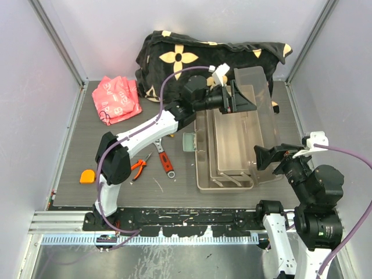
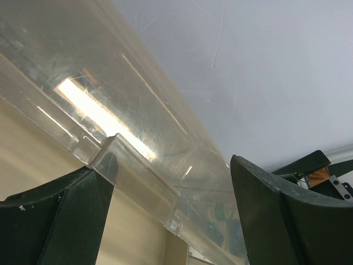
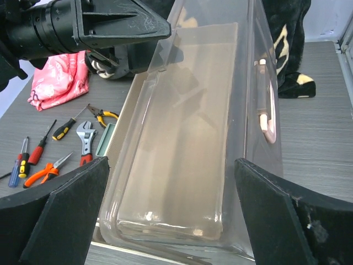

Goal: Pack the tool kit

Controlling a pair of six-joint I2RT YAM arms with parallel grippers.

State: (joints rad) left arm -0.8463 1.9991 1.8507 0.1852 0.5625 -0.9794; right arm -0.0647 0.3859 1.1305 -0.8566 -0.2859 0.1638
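The translucent toolbox [image 1: 201,174] lies lengthwise at centre right, its lid [image 1: 256,81] tilted up with a cream handle [image 3: 266,118]. My left gripper [image 1: 235,99] is at the lid's far end, jaws wide, with the lid edge [image 2: 138,160] running between them against the left finger [image 2: 66,210]. Beside the box's near right corner, my right gripper [image 1: 268,157] is open and empty, and its camera looks along the box [image 3: 171,161]. Left of the box lie orange pliers [image 1: 139,167], a red-handled wrench [image 1: 165,160], screwdrivers [image 3: 38,150], yellow-handled pliers [image 3: 102,115] and an orange tape measure [image 1: 88,176].
A black flower-patterned blanket [image 1: 197,55] is bunched at the back behind the box. A pink bag [image 1: 116,99] lies at the back left. A small green latch hangs open on the box's left wall. Grey walls close in both sides.
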